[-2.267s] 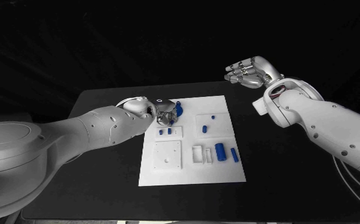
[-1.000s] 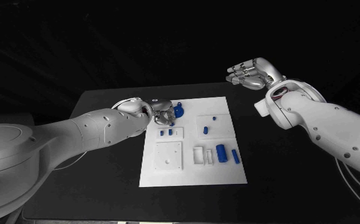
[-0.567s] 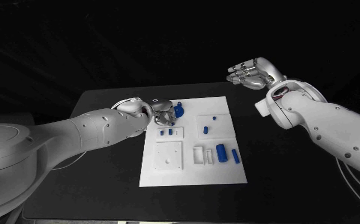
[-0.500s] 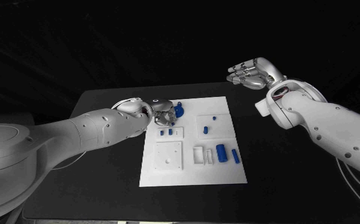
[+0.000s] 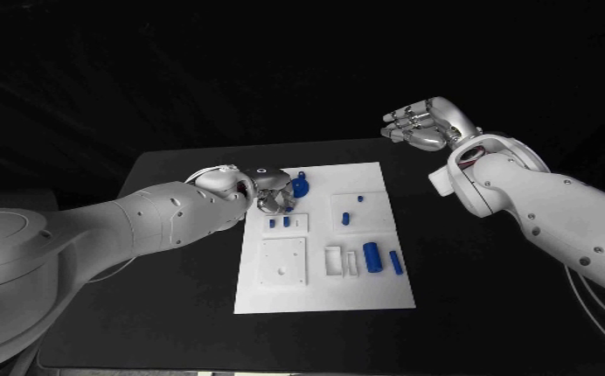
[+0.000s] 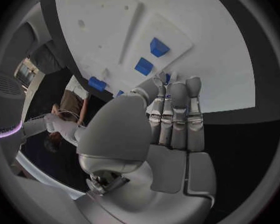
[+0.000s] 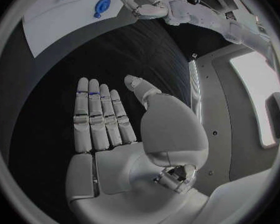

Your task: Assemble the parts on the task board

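The white task board lies in the middle of the black table. A round blue part sits at its far left corner, also seen from the right wrist. My left hand is just beside that part, fingers straight and side by side, nothing plainly held; whether they touch it I cannot tell. Two small blue parts lie on a white block beyond the fingertips. A blue cylinder and a slim blue part lie near the board's right edge. My right hand hangs raised, palm flat and empty.
Two small blue parts sit on a white block at the board's far right. A larger white block and a narrow slotted block stand lower on the board. Black table surrounds the board on all sides.
My left hand has stayed almost still beside the round blue part. The right arm has stayed still.
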Controlling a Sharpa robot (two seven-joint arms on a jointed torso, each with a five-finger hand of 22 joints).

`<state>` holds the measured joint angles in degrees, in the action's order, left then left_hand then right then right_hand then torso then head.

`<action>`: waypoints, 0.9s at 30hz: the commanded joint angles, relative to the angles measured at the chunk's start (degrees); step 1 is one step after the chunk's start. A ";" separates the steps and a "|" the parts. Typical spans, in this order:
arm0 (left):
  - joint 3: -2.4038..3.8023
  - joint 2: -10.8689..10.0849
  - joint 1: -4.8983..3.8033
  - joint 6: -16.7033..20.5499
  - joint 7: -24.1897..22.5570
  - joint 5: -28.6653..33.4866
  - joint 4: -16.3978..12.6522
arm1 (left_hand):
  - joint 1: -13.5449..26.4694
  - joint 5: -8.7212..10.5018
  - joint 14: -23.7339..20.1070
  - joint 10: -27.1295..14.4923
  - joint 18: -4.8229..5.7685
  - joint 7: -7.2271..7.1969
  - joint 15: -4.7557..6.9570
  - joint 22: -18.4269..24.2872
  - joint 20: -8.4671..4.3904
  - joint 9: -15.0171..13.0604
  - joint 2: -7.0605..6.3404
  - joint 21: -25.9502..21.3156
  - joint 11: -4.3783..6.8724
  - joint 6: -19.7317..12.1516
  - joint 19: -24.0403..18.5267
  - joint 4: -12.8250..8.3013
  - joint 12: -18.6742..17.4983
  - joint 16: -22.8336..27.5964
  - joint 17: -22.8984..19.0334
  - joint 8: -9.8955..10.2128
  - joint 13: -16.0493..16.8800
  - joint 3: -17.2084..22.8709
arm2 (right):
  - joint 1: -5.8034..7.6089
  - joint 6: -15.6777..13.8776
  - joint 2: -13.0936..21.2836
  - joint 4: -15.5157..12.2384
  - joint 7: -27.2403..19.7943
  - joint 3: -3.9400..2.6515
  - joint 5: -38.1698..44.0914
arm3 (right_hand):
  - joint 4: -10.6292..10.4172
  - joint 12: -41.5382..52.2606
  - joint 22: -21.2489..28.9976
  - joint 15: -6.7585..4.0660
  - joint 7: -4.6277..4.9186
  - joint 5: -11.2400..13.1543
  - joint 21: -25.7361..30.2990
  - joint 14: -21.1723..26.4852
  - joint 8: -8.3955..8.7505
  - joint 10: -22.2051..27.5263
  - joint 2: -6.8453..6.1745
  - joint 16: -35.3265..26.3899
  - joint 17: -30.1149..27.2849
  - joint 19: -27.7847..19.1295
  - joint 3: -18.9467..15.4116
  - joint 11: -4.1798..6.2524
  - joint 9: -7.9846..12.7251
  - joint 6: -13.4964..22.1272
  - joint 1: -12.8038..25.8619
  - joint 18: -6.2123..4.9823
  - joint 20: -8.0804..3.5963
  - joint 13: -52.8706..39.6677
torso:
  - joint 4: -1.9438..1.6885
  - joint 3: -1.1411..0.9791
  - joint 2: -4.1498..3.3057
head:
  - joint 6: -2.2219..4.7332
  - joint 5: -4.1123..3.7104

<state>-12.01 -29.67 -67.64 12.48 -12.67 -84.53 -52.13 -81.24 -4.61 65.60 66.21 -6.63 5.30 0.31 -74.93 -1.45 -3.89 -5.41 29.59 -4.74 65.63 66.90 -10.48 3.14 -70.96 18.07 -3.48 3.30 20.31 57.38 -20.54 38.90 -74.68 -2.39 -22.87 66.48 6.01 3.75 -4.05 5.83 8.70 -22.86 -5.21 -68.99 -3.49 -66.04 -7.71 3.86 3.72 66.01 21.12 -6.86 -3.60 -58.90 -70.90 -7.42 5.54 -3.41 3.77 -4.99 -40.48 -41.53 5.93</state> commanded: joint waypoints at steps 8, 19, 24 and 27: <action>-0.27 0.70 -0.06 -0.16 -1.11 -3.77 0.62 | 0.10 -0.17 -1.00 -0.77 -0.74 -0.24 -0.03 -1.22 0.12 0.02 0.09 0.68 -0.15 0.37 -0.88 -0.57 0.22 -0.03 -0.06 -0.11 0.06 0.00 | -0.09 0.59 0.01 -0.06 -0.48 -0.02 0.42 | -0.24 -0.33 0.06 0.16 -0.03 -0.30 0.20 -0.26 -0.06 -0.13 0.17 -0.26 -0.03 0.18 -0.08 0.05 0.04 -0.25 0.44 0.05 0.15 0.08 | 0.00 -0.04 0.01 | -0.13 -0.03; -0.41 1.53 -0.06 -1.40 -1.15 -4.22 0.89 | 0.19 0.00 -1.26 -1.19 -0.51 -0.34 0.21 -1.20 -0.06 0.03 0.33 0.76 -0.01 0.42 -1.14 -0.60 0.24 -0.16 -0.12 -0.06 0.06 -0.20 | -0.13 0.60 -0.15 0.02 -0.49 -0.02 0.42 | -0.24 -0.33 0.06 0.16 -0.03 -0.30 0.20 -0.26 -0.06 -0.13 0.17 -0.26 -0.03 0.18 -0.08 0.05 0.04 -0.25 0.44 0.05 0.15 0.08 | 0.05 -0.11 0.04 | -0.25 0.02; -0.43 1.64 -0.05 -1.67 -1.13 -4.28 0.92 | 0.21 0.04 -1.27 -1.16 -0.50 -0.59 0.01 -1.17 0.01 0.07 0.40 0.77 -0.17 -0.41 -1.14 -0.62 0.25 -0.20 -0.19 -0.09 0.07 -0.27 | -0.13 0.58 -0.16 0.02 -0.50 -0.02 0.42 | -0.24 -0.33 0.06 0.16 -0.03 -0.30 0.20 -0.26 -0.06 -0.13 0.17 -0.26 -0.03 0.18 -0.08 0.05 0.04 -0.25 0.44 0.05 0.15 0.08 | 0.01 -0.08 0.02 | -0.27 -0.02; -0.45 1.72 -0.05 -2.03 -0.99 -4.53 0.92 | 0.08 0.07 -1.39 0.08 -0.45 -0.54 0.25 -1.20 -0.16 0.06 0.69 0.84 0.21 -0.23 -1.23 -0.68 0.41 -0.33 -0.17 -0.10 0.10 -0.48 | -0.13 0.59 -0.17 0.03 -0.50 -0.02 0.42 | -0.24 -0.33 0.06 0.16 -0.03 -0.30 0.20 -0.26 -0.06 -0.13 0.17 -0.26 -0.03 0.18 -0.08 0.05 0.04 -0.25 0.44 0.05 0.15 0.08 | 0.05 -0.07 0.04 | -0.28 -0.01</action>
<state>-12.41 -28.13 -67.71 11.71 -13.27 -88.25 -51.14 -81.15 -4.61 64.58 65.98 -6.21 4.66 0.49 -74.93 -1.55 -3.85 -5.31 30.26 -4.59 65.54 66.01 -11.08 3.33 -70.96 17.95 -3.49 3.32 20.02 57.28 -20.54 38.79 -74.61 -2.39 -22.87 66.48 6.01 3.75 -4.05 5.83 8.70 -22.85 -5.21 -68.99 -3.49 -66.04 -7.70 3.86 3.72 66.01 21.12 -6.86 -3.60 -58.90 -70.91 -7.42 5.54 -3.41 3.79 -5.09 -40.46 -41.79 5.92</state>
